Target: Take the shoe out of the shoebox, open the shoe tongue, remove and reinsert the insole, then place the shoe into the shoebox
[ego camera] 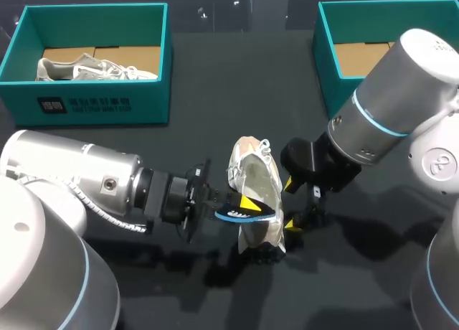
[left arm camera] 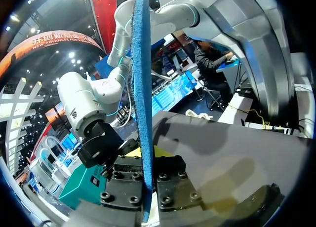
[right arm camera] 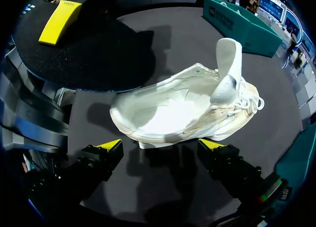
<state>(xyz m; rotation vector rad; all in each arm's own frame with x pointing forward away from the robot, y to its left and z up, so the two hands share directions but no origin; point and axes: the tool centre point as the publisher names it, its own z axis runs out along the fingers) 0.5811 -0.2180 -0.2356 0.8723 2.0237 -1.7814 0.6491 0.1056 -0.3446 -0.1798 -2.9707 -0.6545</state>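
The white shoe (ego camera: 252,173) lies in the middle of the dark table (ego camera: 215,129), opening up, its tongue (right arm camera: 229,59) folded up and back. At its 9 o'clock the left gripper (ego camera: 240,206) is clamped on the dark, blue-edged insole (ego camera: 240,215), pinched near one end and carried upright on edge over the shoe's heel. At 3 o'clock the right gripper (ego camera: 291,204) stands wide apart with nothing in it, its yellow tips just beside the shoe's side but seemingly not touching. That looks like the main risk: with nothing bracing it, the shoe may slide or tip toward 3 o'clock when the insole is pushed in. The insole is thin and bendy, so it could buckle, fold under at the toe, or catch on the collar if it goes in flat rather than nose-first. A grip this near its end may also let it twist or slip free. The empty shoebox (ego camera: 326,64) waits at 2 o'clock; the one at 10 o'clock (ego camera: 100,104) holds another shoe (ego camera: 93,70).
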